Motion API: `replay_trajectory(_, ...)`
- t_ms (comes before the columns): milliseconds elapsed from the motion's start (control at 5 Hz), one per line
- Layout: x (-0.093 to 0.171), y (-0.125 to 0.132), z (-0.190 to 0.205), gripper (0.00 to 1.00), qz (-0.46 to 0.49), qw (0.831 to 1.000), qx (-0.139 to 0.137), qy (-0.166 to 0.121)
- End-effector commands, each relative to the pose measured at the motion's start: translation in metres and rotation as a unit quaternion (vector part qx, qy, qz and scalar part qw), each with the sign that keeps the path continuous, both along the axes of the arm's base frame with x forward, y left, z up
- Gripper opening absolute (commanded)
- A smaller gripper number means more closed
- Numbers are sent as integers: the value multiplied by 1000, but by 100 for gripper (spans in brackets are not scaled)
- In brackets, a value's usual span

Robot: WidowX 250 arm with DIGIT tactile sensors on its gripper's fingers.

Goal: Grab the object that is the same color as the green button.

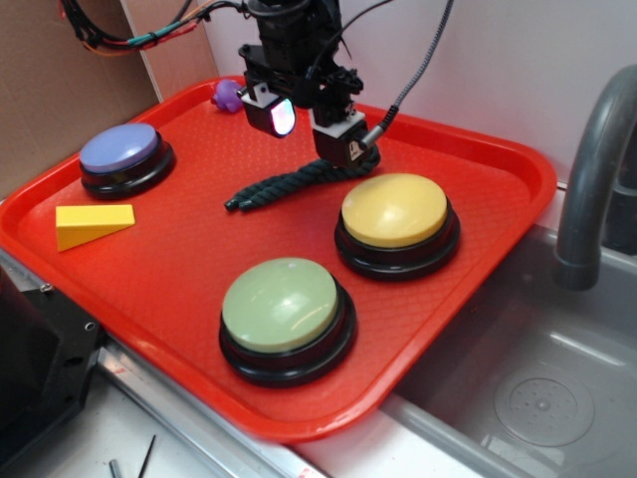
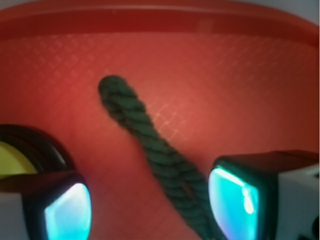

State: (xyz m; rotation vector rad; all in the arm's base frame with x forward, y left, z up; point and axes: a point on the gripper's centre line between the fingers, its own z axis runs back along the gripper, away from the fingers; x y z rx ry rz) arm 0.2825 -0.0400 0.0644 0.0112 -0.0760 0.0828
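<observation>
Red tray [image 1: 179, 269]: gripper [image 2: 150, 207] astride rope [image 2: 150, 145].

The end effector [image 1: 306, 126] points downward, its two glowing fingers [image 2: 232, 202] spread wide apart.

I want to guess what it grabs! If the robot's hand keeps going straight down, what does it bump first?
Probably the dark green rope. It lies between the open fingers of the hand, though closer to one finger, so that finger might touch it first.
</observation>
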Motion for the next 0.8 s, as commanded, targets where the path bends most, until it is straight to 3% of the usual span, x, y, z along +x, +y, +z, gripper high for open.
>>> replay_trajectory(0, 22, 18, -4, 100, 32, 999, -29, -27)
replay_trajectory(200, 30, 17, -12, 100, 32, 998, -35, -37)
replay_trajectory(600, 40, -1, -28, 100, -7, 999, -44, -27)
